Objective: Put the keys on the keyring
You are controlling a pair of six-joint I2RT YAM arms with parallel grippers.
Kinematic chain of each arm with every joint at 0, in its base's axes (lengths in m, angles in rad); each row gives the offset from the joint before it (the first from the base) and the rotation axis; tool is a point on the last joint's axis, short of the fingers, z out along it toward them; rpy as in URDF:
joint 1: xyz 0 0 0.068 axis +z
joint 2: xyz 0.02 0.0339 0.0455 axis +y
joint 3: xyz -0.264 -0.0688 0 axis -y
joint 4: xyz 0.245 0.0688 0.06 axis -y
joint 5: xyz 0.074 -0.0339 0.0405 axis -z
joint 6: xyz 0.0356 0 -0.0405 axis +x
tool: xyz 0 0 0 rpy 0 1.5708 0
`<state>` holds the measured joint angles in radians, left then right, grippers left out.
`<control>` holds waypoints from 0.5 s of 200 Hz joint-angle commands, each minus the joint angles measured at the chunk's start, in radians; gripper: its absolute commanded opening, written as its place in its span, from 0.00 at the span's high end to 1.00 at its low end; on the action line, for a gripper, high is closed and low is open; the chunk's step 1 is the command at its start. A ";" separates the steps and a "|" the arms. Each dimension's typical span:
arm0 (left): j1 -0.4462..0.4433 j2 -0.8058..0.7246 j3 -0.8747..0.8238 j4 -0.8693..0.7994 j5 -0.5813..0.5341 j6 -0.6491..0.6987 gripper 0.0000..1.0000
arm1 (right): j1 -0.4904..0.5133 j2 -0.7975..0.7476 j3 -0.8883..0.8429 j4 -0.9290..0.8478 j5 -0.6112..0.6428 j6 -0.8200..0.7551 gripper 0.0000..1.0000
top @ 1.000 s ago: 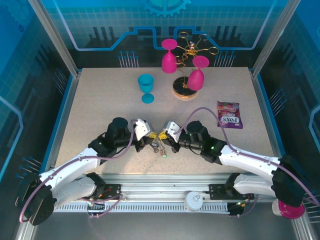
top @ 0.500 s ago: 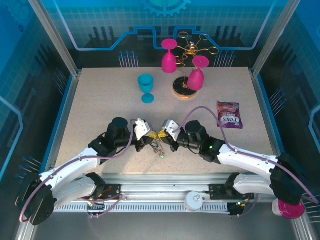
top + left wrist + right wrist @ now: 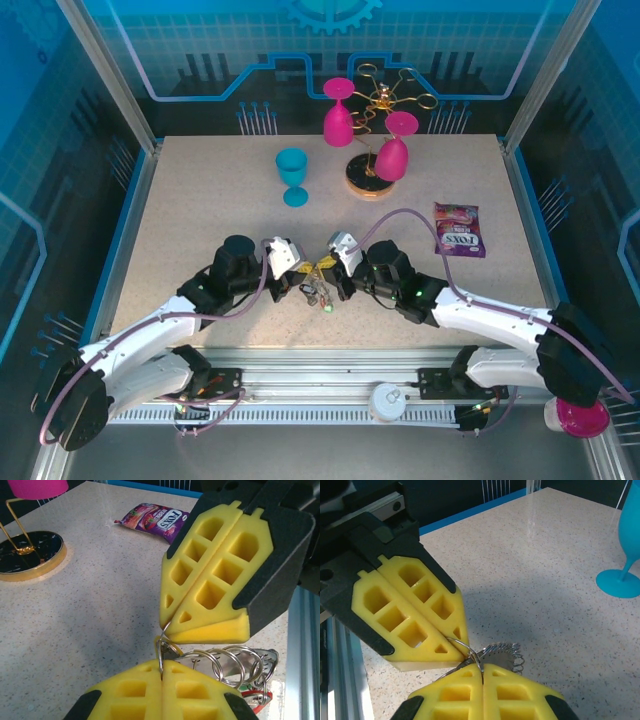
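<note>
- Pinching the keyring (image 3: 160, 656) from opposite sides, left jaws and right jaws are both clamped on its wire.
- Keys (image 3: 270, 656) hang just below the jaws, likely steadied for threading.

Keys (image 3: 266, 663) partly hidden behind keyring (image 3: 215, 663) coils; pink glass (image 3: 35, 487) cut by top edge; blue goblet (image 3: 626, 555) cropped at right.

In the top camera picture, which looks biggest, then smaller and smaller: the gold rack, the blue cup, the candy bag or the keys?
1. gold rack
2. candy bag and blue cup: too alike to rank
3. keys, smallest
</note>
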<state>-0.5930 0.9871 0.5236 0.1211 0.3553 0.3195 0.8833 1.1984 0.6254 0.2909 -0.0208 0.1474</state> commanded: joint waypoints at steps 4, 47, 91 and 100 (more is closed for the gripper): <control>-0.010 -0.036 -0.013 0.032 0.030 0.046 1.00 | -0.015 0.021 0.034 0.027 0.094 0.087 1.00; -0.009 -0.040 -0.018 0.040 0.038 0.043 1.00 | -0.015 0.034 0.033 0.061 0.066 0.107 1.00; -0.009 -0.062 -0.048 0.117 0.040 0.036 1.00 | -0.030 0.037 0.030 0.023 0.020 0.105 1.00; -0.009 -0.066 -0.052 0.135 0.039 0.039 1.00 | -0.032 0.037 0.034 -0.003 0.010 0.098 1.00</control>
<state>-0.5930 0.9569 0.4847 0.1638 0.3321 0.3424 0.8810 1.2247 0.6304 0.3073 -0.0326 0.2367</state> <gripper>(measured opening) 0.050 0.064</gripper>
